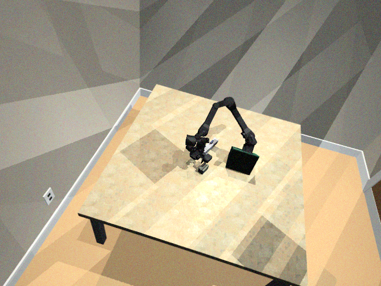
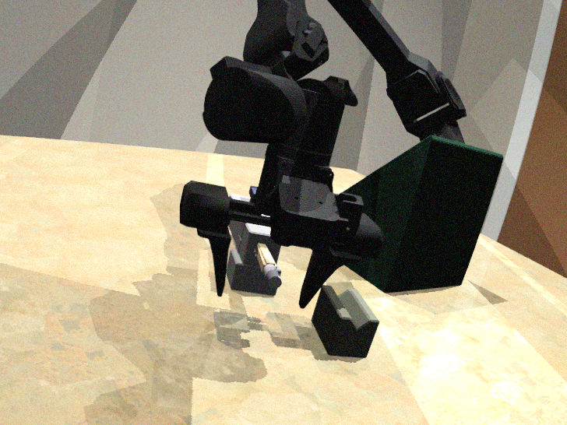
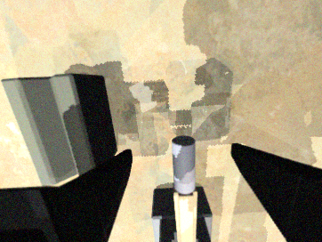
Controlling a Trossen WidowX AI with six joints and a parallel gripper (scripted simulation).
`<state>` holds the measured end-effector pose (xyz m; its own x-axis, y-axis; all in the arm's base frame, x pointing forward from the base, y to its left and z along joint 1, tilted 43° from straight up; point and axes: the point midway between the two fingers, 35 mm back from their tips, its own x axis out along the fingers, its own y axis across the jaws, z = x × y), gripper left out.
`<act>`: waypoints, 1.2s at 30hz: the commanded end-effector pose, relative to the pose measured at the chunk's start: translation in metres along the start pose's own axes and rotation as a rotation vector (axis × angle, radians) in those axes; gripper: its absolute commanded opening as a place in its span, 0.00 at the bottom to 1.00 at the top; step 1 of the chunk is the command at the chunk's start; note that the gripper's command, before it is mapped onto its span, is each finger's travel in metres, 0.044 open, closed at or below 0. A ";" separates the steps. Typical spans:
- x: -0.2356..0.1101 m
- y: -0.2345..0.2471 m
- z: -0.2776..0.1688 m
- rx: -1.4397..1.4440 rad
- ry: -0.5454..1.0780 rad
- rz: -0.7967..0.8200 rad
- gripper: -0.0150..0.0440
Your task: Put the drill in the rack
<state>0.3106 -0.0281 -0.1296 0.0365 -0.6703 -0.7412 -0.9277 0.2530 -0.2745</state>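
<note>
The drill (image 2: 269,265) (image 3: 183,165) is a tan shaft with a grey round tip. It sticks out of a dark holder block (image 2: 247,279) (image 3: 163,207) on the table. My gripper (image 1: 197,158) (image 2: 261,297) (image 3: 181,151) is open, with one finger on each side of the drill's tip and clear of it. A pale part (image 1: 211,144) (image 2: 258,228) sits on top of the holder, mostly hidden behind my gripper. The rack (image 1: 203,167) (image 2: 344,321) (image 3: 49,129) is a dark block with a V groove and stands empty just beside one finger.
A large dark green box (image 1: 242,160) (image 2: 425,215) stands upright close behind the rack, near the arm's base. The table (image 1: 184,200) stretches wide towards the front, with edges far off.
</note>
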 end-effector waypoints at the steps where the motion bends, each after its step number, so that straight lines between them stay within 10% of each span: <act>1: 0.000 0.000 0.000 0.000 0.000 0.000 0.78; 12: 0.000 0.000 0.000 0.000 0.000 0.000 0.29; 36: -0.004 0.003 0.001 -0.006 0.004 0.002 0.25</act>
<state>0.3088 -0.0251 -0.1280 0.0348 -0.6715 -0.7402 -0.9309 0.2477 -0.2684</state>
